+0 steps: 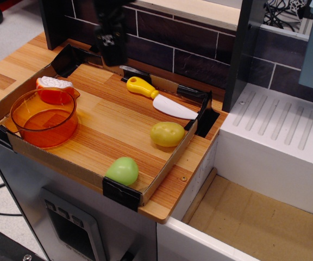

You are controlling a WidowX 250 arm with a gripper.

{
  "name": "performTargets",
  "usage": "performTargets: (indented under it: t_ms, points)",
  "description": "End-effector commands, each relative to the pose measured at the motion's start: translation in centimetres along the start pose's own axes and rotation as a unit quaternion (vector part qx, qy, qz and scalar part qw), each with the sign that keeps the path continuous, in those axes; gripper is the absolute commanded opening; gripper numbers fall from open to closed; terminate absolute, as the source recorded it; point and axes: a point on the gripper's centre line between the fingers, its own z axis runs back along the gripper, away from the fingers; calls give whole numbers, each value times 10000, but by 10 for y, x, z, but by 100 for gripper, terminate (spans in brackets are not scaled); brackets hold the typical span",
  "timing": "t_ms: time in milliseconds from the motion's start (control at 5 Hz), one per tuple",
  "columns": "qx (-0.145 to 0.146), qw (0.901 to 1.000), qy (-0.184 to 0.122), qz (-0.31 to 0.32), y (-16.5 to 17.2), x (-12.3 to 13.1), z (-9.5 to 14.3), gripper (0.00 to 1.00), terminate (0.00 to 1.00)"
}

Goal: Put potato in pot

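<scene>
The potato, a dull yellow oval toy, lies on the wooden tray near its right edge. The pot, round translucent orange plastic, stands empty at the tray's left end. My gripper is a dark blurred shape coming down from the top of the view, above the tray's back edge, well apart from both the potato and the pot. Its jaws are too blurred to read, and nothing shows in them.
A light green rounded toy lies at the tray's front edge. A toy knife with a yellow handle lies at the back. An orange-and-white toy piece sits behind the pot. A white sink drainboard is to the right.
</scene>
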Motion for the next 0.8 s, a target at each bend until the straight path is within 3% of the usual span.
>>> performTargets:
  t_ms: [0,600]
  points:
    - [-263,9703,-246,-2391,-20,7,3,100,0]
    - [-159,9738,168,-2264,-28,5,-42,100,0]
